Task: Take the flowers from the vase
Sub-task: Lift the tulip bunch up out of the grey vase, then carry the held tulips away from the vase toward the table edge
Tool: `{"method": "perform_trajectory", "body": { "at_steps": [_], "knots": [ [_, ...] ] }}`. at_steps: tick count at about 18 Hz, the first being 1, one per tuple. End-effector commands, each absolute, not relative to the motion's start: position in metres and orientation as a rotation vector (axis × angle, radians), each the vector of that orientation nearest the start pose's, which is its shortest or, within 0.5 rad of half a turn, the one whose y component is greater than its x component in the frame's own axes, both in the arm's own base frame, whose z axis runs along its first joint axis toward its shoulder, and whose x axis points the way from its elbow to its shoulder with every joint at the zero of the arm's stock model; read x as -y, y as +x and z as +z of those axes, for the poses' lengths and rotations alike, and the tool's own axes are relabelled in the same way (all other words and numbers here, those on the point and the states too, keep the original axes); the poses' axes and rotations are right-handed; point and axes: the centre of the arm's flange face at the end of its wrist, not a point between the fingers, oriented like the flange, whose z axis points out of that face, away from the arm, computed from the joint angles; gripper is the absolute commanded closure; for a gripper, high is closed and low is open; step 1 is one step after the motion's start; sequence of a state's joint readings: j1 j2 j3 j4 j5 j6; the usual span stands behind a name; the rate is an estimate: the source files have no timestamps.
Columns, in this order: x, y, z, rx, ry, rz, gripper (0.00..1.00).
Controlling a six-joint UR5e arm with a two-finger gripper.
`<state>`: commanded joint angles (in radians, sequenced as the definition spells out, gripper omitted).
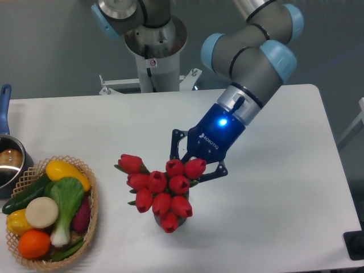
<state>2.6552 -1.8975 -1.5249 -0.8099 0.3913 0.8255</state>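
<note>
**Pincer at the back of the tulip bunch**

A bunch of red closed tulip buds with short green stems and leaves [159,190] stands in a small dark grey vase [161,221], of which only a sliver shows beneath the lowest buds. The vase sits on the white surface [284,187], near its front edge and roughly at the middle of its width. The buds fan out over the vase mouth, one of them leaning out to the upper left with a leaf beside it.

The grey and light-blue robot arm [250,57] reaches down from the upper right, a blue light glowing on its wrist. Its black two-finger pincer [193,162] is at the rear of the bunch, with the uppermost buds directly in front of its fingertips. One dark finger [175,145] shows on the left and another on the right, set apart, but the buds hide the tips, so I cannot tell whether they pinch any stem.

At the left front lies an oval wicker basket [91,216] filled with colourful vegetables. Behind it, at the left edge, stands a metal pot with a blue handle [7,162].
</note>
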Motion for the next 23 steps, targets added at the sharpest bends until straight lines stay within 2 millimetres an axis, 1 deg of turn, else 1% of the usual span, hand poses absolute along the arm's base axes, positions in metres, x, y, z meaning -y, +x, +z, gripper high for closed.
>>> {"method": "perform_trajectory", "body": {
  "at_steps": [1,2,9,11,14,15,20,22,23],
  "knots": [
    [-0.487,-0.445,0.474,-0.048,-1.917,-0.368,1.0],
    [-0.484,-0.447,0.476,-0.035,-1.909,-0.378,1.0],
    [-0.478,-0.454,0.483,0.008,-1.9,-0.392,1.0],
    [-0.477,-0.458,0.495,0.044,-1.895,-0.404,1.0],
    [-0.473,-0.47,0.511,0.106,-1.886,-0.416,1.0],
    [-0.468,-0.476,0.514,0.12,-1.883,-0.408,1.0],
    [-0.446,-0.495,0.514,0.157,-1.879,-0.374,1.0],
    [-0.432,-0.51,0.51,0.165,-1.885,-0.332,1.0],
    [-0.428,-0.514,0.505,0.157,-1.893,-0.309,1.0]
  ]
}}
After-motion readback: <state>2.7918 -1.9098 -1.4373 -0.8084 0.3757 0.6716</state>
